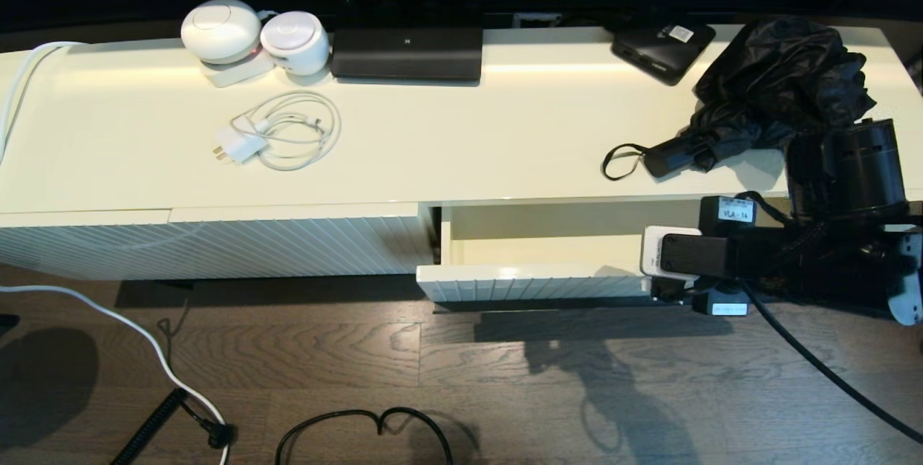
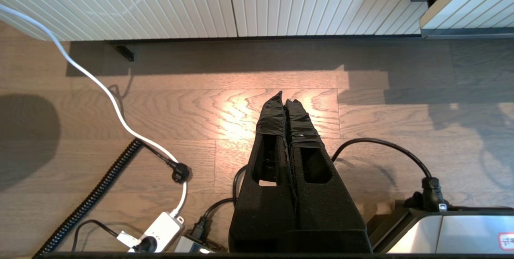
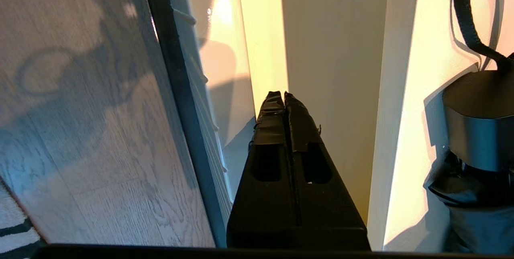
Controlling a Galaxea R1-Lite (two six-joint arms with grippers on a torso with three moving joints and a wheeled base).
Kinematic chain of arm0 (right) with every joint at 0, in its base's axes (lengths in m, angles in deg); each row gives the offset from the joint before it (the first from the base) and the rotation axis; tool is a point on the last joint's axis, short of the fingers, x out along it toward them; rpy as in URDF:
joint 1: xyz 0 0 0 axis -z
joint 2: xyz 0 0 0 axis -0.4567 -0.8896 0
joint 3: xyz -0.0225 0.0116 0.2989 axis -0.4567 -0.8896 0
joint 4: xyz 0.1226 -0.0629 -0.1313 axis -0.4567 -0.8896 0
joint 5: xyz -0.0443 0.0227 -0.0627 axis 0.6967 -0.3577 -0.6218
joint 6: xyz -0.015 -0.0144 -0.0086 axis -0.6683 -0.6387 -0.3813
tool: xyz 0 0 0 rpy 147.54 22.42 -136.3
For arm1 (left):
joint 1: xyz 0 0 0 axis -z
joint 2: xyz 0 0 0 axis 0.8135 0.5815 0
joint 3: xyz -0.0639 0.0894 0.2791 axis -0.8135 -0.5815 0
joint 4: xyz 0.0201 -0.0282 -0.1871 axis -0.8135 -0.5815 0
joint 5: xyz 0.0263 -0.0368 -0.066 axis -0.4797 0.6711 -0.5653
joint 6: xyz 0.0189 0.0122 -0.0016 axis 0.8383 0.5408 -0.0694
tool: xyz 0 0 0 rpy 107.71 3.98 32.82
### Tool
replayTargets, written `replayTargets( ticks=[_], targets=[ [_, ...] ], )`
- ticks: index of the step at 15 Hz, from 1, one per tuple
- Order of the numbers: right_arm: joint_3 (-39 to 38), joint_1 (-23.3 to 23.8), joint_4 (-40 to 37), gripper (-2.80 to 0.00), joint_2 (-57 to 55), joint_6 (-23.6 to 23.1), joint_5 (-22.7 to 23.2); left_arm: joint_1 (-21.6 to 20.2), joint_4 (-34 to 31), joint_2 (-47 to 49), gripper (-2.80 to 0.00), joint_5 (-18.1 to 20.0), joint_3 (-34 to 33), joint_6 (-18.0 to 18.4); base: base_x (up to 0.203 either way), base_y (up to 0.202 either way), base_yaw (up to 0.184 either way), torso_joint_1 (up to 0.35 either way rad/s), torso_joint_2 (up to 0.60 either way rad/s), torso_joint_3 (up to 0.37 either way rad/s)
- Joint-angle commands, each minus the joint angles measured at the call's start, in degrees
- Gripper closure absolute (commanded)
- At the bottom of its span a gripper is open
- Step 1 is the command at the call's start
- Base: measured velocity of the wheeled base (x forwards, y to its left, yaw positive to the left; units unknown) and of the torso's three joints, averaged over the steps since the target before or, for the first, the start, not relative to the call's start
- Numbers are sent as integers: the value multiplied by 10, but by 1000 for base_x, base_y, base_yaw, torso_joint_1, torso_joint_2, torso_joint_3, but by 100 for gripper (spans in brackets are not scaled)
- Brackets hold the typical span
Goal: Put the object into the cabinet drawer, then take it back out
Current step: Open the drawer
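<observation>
The umbrella [image 1: 775, 86] lies on the tabletop [image 1: 461, 148] at its far right end, the fabric bunched toward the back edge, the handle [image 1: 667, 157] pointing at the front edge with its loop [image 1: 620, 161] lying flat beside it. Right below, the drawer [image 1: 533, 281] stands pulled out, its ribbed front well clear of the cabinet face, the inside bare and bright. The right tool [image 3: 284, 98] hangs over the drawer's right part, fingers pressed together and holding nothing, close to the front lip. The left tool [image 2: 284, 100] sits high over the floor [image 2: 241, 90] before the closed ribbed panel [image 2: 200, 2], fingers together too. A charger [image 1: 277, 133] rests near the tabletop's left half, apart from the umbrella.
</observation>
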Motion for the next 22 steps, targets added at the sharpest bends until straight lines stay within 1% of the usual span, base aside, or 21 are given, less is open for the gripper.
replayTargets(
  ticks=[1, 6, 22],
  targets=[
    [-3, 0, 0, 0, -10, -4, 0, 0, 0, -1, 0, 0, 0, -1, 0, 0, 0, 0, 0, 0],
    [-5, 0, -9, 0, -7, -4, -2, 0, 0, -1, 0, 0, 0, -1, 0, 0, 0, 0, 0, 0],
    [-146, -8, -12, 0, 60, -5, 1, 0, 0, -1, 0, 0, 0, -1, 0, 0, 0, 0, 0, 0]
  ],
)
